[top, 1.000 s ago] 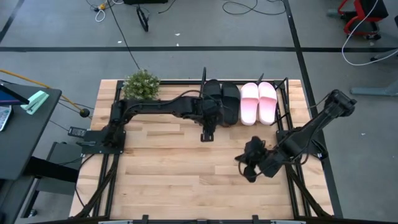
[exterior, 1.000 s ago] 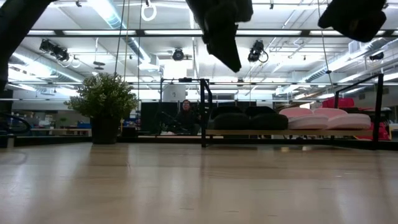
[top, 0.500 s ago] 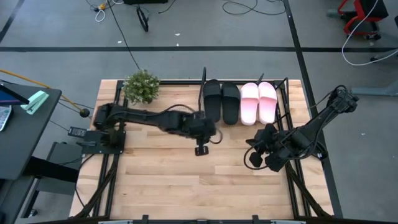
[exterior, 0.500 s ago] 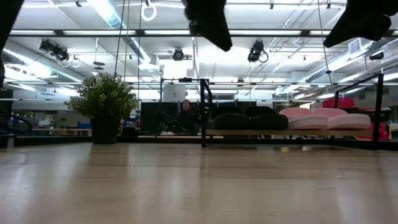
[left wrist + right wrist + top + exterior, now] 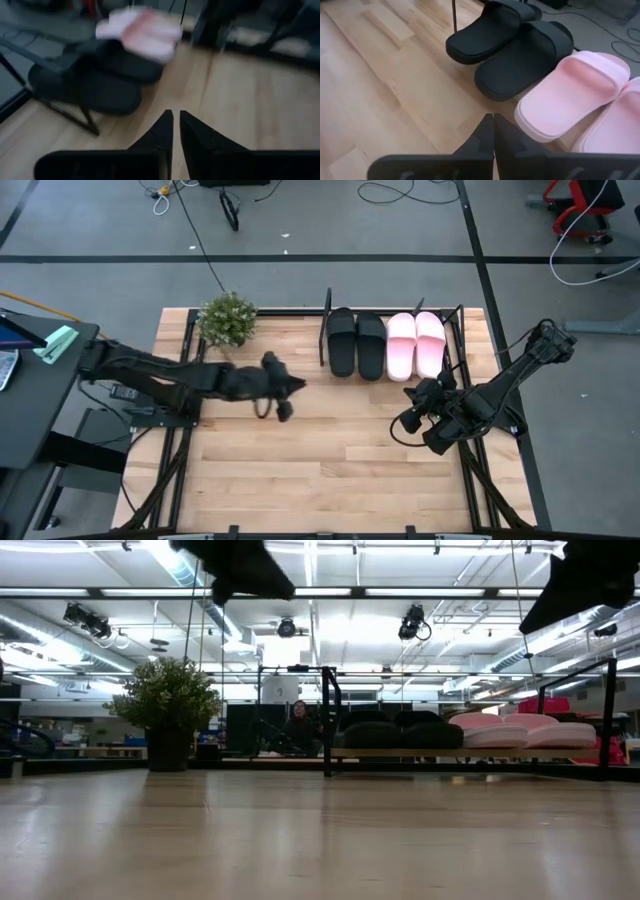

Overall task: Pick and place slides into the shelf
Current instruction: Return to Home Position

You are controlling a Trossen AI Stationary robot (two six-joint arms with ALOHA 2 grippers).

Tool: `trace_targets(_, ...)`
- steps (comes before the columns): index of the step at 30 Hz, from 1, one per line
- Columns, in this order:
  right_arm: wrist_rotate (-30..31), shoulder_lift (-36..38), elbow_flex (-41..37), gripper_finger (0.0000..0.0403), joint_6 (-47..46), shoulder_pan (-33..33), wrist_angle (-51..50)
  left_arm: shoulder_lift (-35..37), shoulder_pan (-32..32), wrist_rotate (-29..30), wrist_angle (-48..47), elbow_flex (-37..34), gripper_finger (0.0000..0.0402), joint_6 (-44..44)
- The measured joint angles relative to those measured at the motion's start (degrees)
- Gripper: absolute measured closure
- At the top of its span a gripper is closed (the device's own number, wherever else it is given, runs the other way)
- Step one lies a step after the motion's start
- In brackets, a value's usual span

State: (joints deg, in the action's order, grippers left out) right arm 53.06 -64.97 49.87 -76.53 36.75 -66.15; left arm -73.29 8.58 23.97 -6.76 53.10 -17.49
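Observation:
The black pair of slides (image 5: 357, 344) and the pale pink pair (image 5: 416, 344) lie side by side on the shelf's tilted board at the table's far edge; the shelf (image 5: 328, 312) has black rods and end posts. The slides also show in the low view (image 5: 400, 732), the right wrist view (image 5: 520, 50) and the left wrist view (image 5: 100, 80). My left gripper (image 5: 283, 410) is shut and empty above the table's middle left. My right gripper (image 5: 408, 420) is shut and empty above the table near its right edge, in front of the pink slides.
A small green potted plant (image 5: 227, 318) stands at the far left corner, left of the shelf. A person (image 5: 300, 728) sits in the room beyond the table. The wooden tabletop (image 5: 300, 470) stretches out in front of both grippers.
My left gripper has drawn back from the black slides on the shelf toward the table's left edge and a little toward the near edge. My right gripper has moved a little toward the far edge and the right.

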Motion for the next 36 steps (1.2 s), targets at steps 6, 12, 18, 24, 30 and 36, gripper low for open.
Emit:
trace_targets(6,-1.6,0.4,0.0,0.0400,0.0,0.0,0.4,13.1,-0.1,1.5,18.0,-18.4,0.0393,-3.1)
trace_targets(12,-2.2,0.4,0.0,0.0396,-1.7,0.0,0.6,21.9,-2.5,5.0,27.6,-29.3,0.0390,-1.2)
trace_targets(18,-2.2,0.4,0.0,0.0395,-3.9,0.0,0.6,27.3,-8.4,3.4,30.8,-35.0,0.0384,-0.3)
trace_targets(24,-2.8,0.4,0.0,0.0395,-5.0,0.0,1.0,34.9,-9.1,2.8,30.6,-36.7,0.0395,0.2)
trace_targets(30,-3.9,0.4,0.0,0.0395,-5.1,0.0,1.7,43.9,-9.1,3.0,29.6,-36.7,0.0392,4.6)
trace_targets(36,-4.0,0.4,0.0,0.0395,-5.0,0.0,1.7,52.4,-9.1,3.0,19.3,-36.7,0.0392,4.0)
